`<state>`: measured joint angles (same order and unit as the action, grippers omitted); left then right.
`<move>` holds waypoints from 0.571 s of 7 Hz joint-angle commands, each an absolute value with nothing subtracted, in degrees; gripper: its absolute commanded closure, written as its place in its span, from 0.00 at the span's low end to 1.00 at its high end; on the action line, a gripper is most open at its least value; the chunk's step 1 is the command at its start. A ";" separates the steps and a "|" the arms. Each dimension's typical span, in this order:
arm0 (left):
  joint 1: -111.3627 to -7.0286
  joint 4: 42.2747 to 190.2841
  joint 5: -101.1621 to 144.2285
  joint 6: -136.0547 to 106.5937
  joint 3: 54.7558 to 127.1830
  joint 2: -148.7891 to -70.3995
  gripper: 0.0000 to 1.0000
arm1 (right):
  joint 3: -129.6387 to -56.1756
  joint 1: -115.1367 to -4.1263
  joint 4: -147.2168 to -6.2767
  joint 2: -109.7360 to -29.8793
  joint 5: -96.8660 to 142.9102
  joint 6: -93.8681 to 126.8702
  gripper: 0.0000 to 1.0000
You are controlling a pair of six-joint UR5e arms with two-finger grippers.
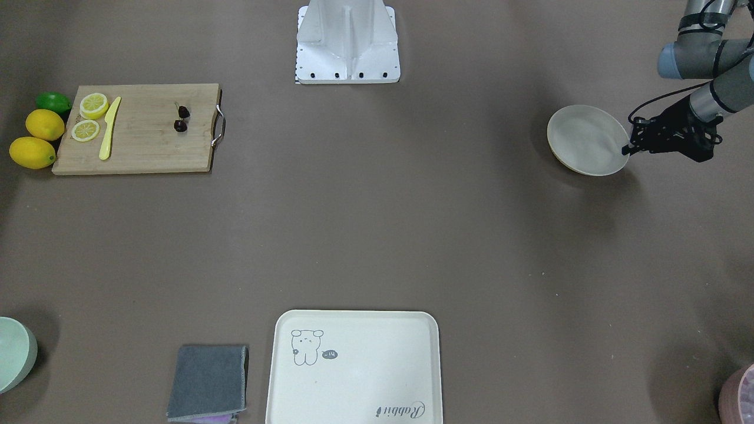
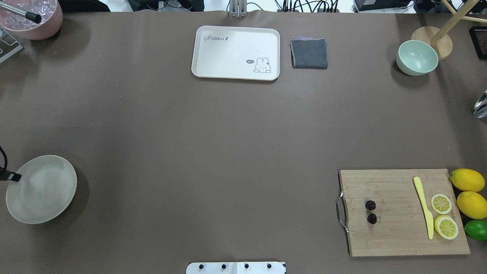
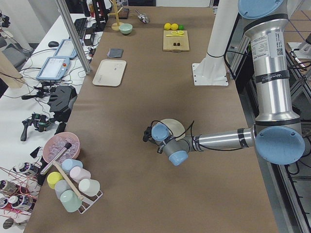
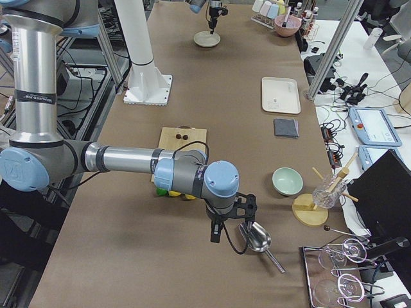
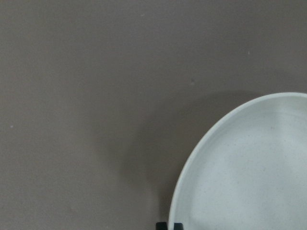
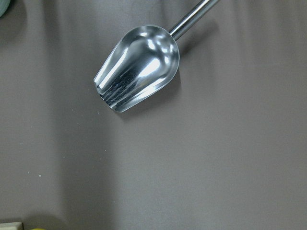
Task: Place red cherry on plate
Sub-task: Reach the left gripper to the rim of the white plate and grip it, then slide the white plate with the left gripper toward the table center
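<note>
Two dark cherries on one stem, the red cherry point(image 2: 371, 211), sit on the cutting board point(image 2: 395, 236) near its metal-handle end, untouched. The plate point(image 2: 42, 188) is well apart from the board, at the opposite end of the table, and empty. The left gripper point(image 1: 628, 148) is at the plate's rim, on the side facing away from the board. The wrist view shows its fingertips narrow and right on the rim, so I read it as pinching the plate, which looks tipped up off the table. The right gripper point(image 4: 231, 221) hangs past the board's lemon end, over a metal scoop point(image 6: 139, 67). Only a side view shows it, but it's wide open. Step in hand, my read: staging the plate; the pick hasn't started. Next move needs the plate set flat nearer the board, then a fine pinch on a very small target — the stem or one fruit, low over the wood.
</note>
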<state>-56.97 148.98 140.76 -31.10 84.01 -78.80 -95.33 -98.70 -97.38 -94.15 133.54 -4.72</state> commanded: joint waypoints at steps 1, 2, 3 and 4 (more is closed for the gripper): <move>-58.26 148.36 149.44 -31.46 83.85 -80.93 1.00 | -95.98 -98.70 -97.38 -94.13 133.51 -4.66 0.00; -61.66 147.14 150.02 -34.68 83.93 -83.47 1.00 | -95.98 -98.70 -97.38 -94.22 133.68 -4.83 0.00; -62.05 147.04 147.24 -40.98 83.94 -87.32 1.00 | -95.98 -98.70 -97.38 -94.65 133.94 -5.44 0.00; -61.79 145.65 142.43 -49.57 83.76 -92.84 1.00 | -95.98 -98.70 -97.38 -94.66 134.03 -5.36 0.00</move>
<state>-61.45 146.87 146.60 -40.80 83.88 -87.16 -95.96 -98.70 -97.38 -94.51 133.86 -5.21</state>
